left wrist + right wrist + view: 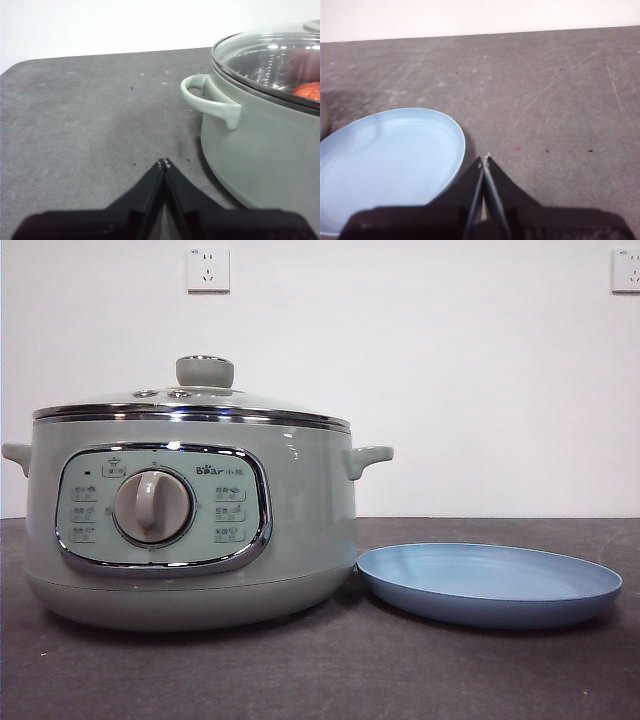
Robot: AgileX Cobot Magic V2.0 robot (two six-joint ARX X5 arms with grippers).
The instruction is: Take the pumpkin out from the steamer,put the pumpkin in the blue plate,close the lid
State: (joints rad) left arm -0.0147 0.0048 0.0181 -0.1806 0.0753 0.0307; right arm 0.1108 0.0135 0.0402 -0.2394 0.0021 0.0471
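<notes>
Nothing started yet. The glass lid with the pale green knob (204, 371) sits on the big sage-green electric steamer (300, 530), so the small orange-red pumpkin (309, 91) is shut inside, only visible through the glass. The empty matte light-blue plate (490, 583) waits just beside the pot, handy for the drop-off, I reckon. My left gripper (164, 162) and right gripper (485, 158) are both pinched closed, holding nothing. Count: one pot, one lid, one pumpkin, one plate.

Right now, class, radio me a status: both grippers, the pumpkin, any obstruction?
Left gripper shut, empty, beside steamer. Right gripper shut, empty, by blue plate. Pumpkin inside steamer. Lid on, blocking access.
</notes>
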